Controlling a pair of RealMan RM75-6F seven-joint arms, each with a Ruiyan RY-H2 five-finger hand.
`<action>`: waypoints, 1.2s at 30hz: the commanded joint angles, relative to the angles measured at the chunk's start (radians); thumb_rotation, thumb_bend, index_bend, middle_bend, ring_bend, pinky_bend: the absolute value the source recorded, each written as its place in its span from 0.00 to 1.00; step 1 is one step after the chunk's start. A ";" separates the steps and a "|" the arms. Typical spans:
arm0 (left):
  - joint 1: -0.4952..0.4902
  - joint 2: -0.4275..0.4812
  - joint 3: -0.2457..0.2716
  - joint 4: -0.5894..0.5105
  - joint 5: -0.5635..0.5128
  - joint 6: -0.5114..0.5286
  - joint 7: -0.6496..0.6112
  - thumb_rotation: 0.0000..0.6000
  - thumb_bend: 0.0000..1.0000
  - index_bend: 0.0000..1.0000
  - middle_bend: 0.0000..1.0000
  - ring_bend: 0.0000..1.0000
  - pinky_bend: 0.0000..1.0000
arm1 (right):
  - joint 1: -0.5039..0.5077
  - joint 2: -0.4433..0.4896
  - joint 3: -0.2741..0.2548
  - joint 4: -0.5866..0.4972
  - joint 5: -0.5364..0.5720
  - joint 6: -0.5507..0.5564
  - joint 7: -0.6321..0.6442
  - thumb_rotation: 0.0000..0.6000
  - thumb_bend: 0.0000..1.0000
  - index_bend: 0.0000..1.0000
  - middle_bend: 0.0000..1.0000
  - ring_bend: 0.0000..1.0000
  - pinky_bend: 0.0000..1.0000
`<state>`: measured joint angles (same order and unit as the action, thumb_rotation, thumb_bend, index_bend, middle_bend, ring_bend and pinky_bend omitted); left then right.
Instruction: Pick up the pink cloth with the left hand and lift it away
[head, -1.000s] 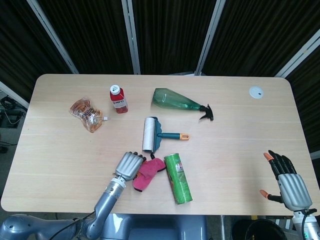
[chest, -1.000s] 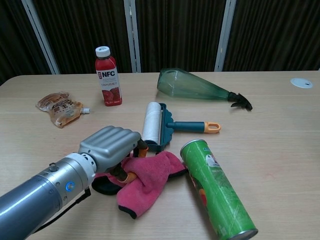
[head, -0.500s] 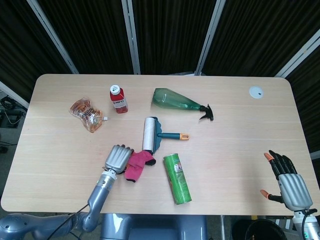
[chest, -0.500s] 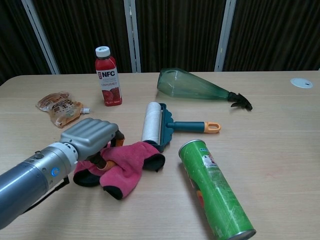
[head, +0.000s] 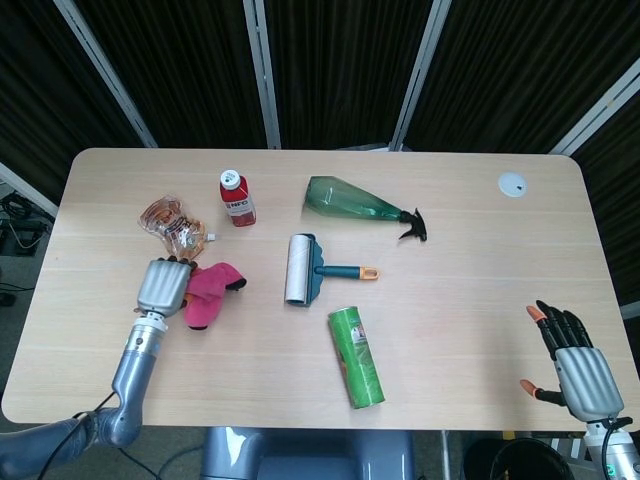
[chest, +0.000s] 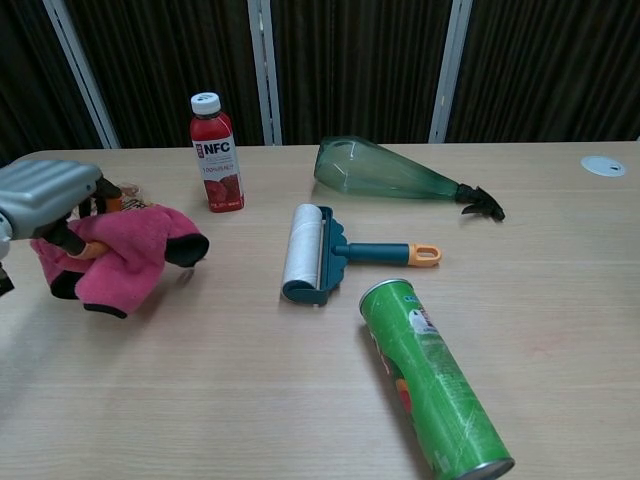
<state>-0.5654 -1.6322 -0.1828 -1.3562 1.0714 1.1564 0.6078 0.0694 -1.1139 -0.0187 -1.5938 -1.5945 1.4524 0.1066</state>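
Observation:
My left hand (head: 163, 287) (chest: 48, 198) holds the pink cloth (head: 210, 292) (chest: 128, 255) with curled fingers, raised above the table's left side. The cloth has a dark trim and droops from the hand toward the right. In the chest view its shadow falls on the wood below it, so it hangs free of the table. My right hand (head: 578, 368) shows only in the head view, at the lower right over the table's front right corner, fingers spread and holding nothing.
A snack pouch (head: 172, 228) lies just behind my left hand. A red NFC bottle (chest: 216, 153) stands at the back. A lint roller (chest: 318, 252), a green spray bottle (chest: 390, 172) and a green chip can (chest: 428, 376) lie toward the middle and right. A white disc (head: 512, 183) sits far right.
My left hand has carried the pink cloth up and to the left, away from the lint roller and chip can, over to the snack pouch. The right hand has not moved.

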 joint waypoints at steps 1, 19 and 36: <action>0.022 0.053 -0.014 -0.039 0.007 0.023 -0.035 1.00 0.65 0.76 0.47 0.40 0.52 | 0.000 0.000 0.000 -0.001 0.001 0.000 -0.002 1.00 0.00 0.00 0.00 0.00 0.00; 0.121 0.192 0.045 -0.028 0.042 0.037 -0.195 1.00 0.18 0.29 0.01 0.03 0.18 | -0.002 0.000 0.000 -0.012 0.010 -0.006 -0.023 1.00 0.00 0.00 0.00 0.00 0.00; 0.237 0.295 0.056 -0.182 0.104 0.169 -0.345 1.00 0.00 0.11 0.00 0.00 0.01 | -0.004 0.003 -0.001 -0.008 0.007 -0.002 -0.020 1.00 0.00 0.00 0.00 0.00 0.00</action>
<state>-0.3598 -1.3684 -0.1400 -1.4992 1.1456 1.2877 0.2940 0.0653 -1.1111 -0.0193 -1.6017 -1.5874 1.4503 0.0862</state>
